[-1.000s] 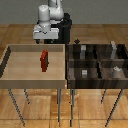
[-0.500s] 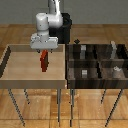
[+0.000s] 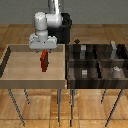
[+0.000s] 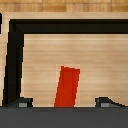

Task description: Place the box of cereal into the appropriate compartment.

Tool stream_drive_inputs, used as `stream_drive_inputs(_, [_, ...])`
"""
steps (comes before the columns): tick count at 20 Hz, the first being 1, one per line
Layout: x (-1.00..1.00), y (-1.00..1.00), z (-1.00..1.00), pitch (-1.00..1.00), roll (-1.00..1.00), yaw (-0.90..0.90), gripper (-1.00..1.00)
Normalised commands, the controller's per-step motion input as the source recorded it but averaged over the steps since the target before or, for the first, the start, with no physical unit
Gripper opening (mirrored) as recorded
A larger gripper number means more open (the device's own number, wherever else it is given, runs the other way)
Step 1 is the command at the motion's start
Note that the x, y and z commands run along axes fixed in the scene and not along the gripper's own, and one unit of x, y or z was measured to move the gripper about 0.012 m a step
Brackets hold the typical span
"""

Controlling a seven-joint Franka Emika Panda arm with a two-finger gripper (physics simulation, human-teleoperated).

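Box of cereal (image 3: 44, 61): seen standing on end in the light-wood tray (image 3: 10, 59), directly under the hand (image 3: 44, 49); its long axis runs up and down, its top leaning slightly off vertical. In the wrist view the red box (image 4: 67, 87) is framed between the two fingertips (image 4: 22, 103).

Hand: held spread, one finger on each side of the box's top; contact with the box cannot be told.

Light-wood tray: only the red box is seen inside it.

Dark bin (image 3: 98, 61): set well off to the side of the hand, on its own desk frame, divided into four compartments; small grey blocks (image 3: 84, 72) are seen in them.

Change: the hand has shifted slightly left since half a second ago; the box has not been shifted.
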Motion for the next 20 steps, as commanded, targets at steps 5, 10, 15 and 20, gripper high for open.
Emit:
stream_drive_inputs(5, [0.0,0.0,-0.8,0.0,0.0,0.0,1.0])
stream_drive_inputs(10, [0.0,0.0,-0.4,0.0,0.0,0.0,-1.0])
stream_drive_inputs(15, [0.0,0.0,0.0,0.0,0.0,0.0,-1.0])
stream_drive_inputs(20, [0.0,0.0,0.2,0.0,0.0,0.0,-1.0])
